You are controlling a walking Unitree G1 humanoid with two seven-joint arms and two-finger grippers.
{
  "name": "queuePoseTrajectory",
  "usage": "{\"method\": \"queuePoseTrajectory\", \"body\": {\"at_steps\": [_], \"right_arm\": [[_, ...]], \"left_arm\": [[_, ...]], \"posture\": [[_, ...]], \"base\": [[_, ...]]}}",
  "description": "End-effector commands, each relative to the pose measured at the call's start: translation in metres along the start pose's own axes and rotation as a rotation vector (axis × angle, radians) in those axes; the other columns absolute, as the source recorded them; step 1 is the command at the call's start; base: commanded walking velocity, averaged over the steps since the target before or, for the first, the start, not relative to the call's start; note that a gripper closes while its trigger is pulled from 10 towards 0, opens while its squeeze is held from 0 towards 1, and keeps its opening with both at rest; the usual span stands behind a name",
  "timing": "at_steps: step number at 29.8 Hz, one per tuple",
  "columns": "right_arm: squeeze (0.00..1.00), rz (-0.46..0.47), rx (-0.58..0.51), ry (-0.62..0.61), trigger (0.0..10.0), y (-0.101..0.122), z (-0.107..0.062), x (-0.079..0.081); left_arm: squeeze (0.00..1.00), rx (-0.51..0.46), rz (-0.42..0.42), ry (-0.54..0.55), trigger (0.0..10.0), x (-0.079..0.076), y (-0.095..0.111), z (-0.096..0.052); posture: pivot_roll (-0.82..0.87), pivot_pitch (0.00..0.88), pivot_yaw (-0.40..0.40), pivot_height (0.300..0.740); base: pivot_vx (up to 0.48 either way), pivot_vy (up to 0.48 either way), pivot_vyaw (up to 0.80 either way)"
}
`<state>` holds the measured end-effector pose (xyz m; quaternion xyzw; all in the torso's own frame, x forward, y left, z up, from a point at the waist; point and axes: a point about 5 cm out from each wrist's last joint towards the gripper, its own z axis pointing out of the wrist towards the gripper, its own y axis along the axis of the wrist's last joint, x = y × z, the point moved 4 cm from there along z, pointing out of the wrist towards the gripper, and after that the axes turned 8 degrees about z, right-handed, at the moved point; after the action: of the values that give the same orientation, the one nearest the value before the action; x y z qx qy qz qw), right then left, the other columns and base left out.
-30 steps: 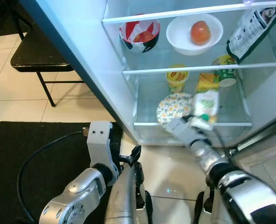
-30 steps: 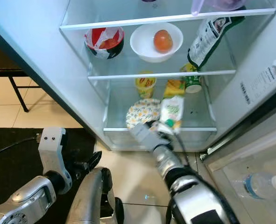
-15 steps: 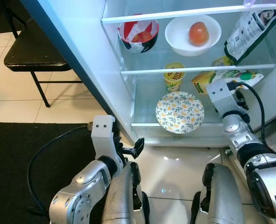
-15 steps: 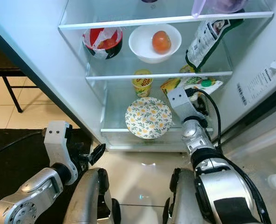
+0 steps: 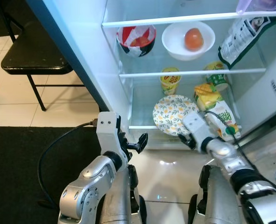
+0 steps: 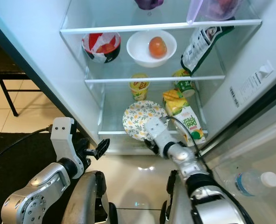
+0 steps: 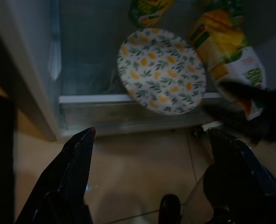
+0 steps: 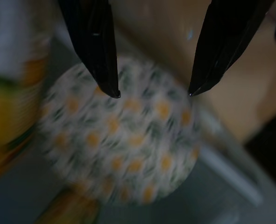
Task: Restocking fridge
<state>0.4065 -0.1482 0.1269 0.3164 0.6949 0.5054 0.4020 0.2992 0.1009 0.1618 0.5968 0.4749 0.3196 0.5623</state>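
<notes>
A white and green juice carton (image 5: 225, 122) lies at the right of the fridge's bottom shelf (image 5: 142, 126), beside a flowered plate (image 5: 174, 113). My right gripper (image 8: 154, 94) is open and holds nothing. It hovers at the plate's front edge, left of the carton, and its wrist block (image 5: 196, 128) sits just outside the shelf lip. The carton's yellow end points to the back. My left gripper (image 7: 150, 133) hangs open, low in front of the fridge above the floor tiles.
The bottom shelf has a yellow cup (image 5: 170, 79) and a green cup (image 5: 215, 72). Above stand a red bowl (image 5: 136, 39), a white bowl with a tomato (image 5: 188, 39) and a leaning bag (image 5: 243, 37). A black chair (image 5: 25, 60) and a dark mat (image 5: 16, 172) lie left.
My right gripper carried the carton into the fridge, let go of it and drew back to the plate's front. The carton now lies on the bottom shelf. The camera shifted slightly.
</notes>
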Motion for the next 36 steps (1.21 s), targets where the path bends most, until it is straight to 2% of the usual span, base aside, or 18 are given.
{"method": "queuePoseTrajectory", "body": {"at_steps": [1,2,3,4,5,6,8,9,11,13,16,18,19,22,36], "right_arm": [[0.00,0.040,-0.042,0.016,10.0,0.004,-0.002,0.002],[0.00,0.074,-0.093,-0.004,10.0,0.015,-0.005,-0.004],[0.00,0.074,-0.093,-0.004,10.0,0.015,-0.005,-0.004],[0.00,0.116,-0.160,-0.038,10.0,0.026,-0.008,-0.011],[0.00,0.116,-0.160,-0.038,10.0,0.026,-0.008,-0.011],[0.00,0.233,-0.302,-0.123,10.0,0.046,-0.017,-0.023],[0.00,0.268,-0.344,-0.153,10.0,0.050,-0.021,-0.025],[0.00,0.369,-0.408,-0.180,10.0,0.051,-0.025,-0.015],[0.00,0.400,-0.427,-0.189,10.0,0.051,-0.027,-0.010],[0.00,0.516,-0.459,-0.197,10.0,0.049,-0.029,0.003],[0.00,0.558,-0.468,-0.201,10.0,0.049,-0.030,0.008],[0.00,0.625,-0.491,-0.198,10.0,0.053,-0.031,0.020],[0.00,0.625,-0.491,-0.198,10.0,0.053,-0.031,0.020],[0.00,0.720,-0.503,-0.190,10.0,0.056,-0.031,0.029],[0.00,0.678,-0.427,-0.221,10.0,0.048,-0.037,0.035]], "left_arm": [[0.00,0.021,-0.022,0.007,10.0,0.000,-0.009,0.000],[0.00,0.017,-0.021,0.008,10.0,0.000,-0.009,0.001],[0.00,0.017,-0.021,0.008,10.0,0.000,-0.009,0.001],[0.00,0.005,-0.013,0.010,10.0,0.000,-0.008,0.001],[0.00,0.005,-0.013,0.010,10.0,0.000,-0.008,0.001],[0.00,-0.021,0.028,-0.001,10.0,-0.002,-0.003,0.001],[0.00,-0.028,0.050,-0.009,10.0,-0.003,-0.002,0.001],[0.00,-0.036,0.084,-0.024,10.0,-0.004,-0.001,0.000],[0.00,-0.038,0.099,-0.028,10.0,-0.004,0.000,0.000],[0.00,-0.050,0.147,-0.045,10.0,-0.005,0.002,-0.003],[0.00,-0.061,0.170,-0.055,10.0,-0.006,0.005,-0.005],[0.00,-0.097,0.198,-0.062,10.0,-0.007,0.013,-0.006],[0.00,-0.097,0.198,-0.062,10.0,-0.007,0.013,-0.006],[0.00,-0.137,0.186,-0.038,10.0,-0.003,0.022,-0.003],[0.00,-0.148,0.198,-0.019,10.0,-0.003,0.021,0.005]], "posture": [[0.02,0.297,0.067,0.559],[0.02,0.297,0.067,0.559],[0.02,0.297,0.067,0.559],[0.01,0.284,0.063,0.559],[0.01,0.284,0.063,0.559],[-0.01,0.271,0.059,0.559],[-0.01,0.267,0.058,0.559],[-0.02,0.260,0.059,0.559],[-0.02,0.260,0.059,0.559],[-0.02,0.253,0.065,0.559],[-0.02,0.249,0.066,0.559],[-0.03,0.244,0.066,0.559],[-0.03,0.244,0.066,0.559],[-0.04,0.241,0.061,0.559],[-0.05,0.233,0.048,0.559]], "base": [[0.000,0.000,0.00],[0.000,0.000,0.00],[0.000,0.000,0.00],[0.000,0.000,0.00],[0.000,0.000,0.00],[0.000,0.000,0.00],[0.000,0.000,0.00],[0.000,0.000,0.00],[0.000,0.000,0.00],[0.000,0.000,0.00],[0.000,0.000,0.00],[0.000,0.000,0.00],[0.000,0.000,0.00],[0.000,0.000,0.00],[0.000,0.000,0.00]]}}
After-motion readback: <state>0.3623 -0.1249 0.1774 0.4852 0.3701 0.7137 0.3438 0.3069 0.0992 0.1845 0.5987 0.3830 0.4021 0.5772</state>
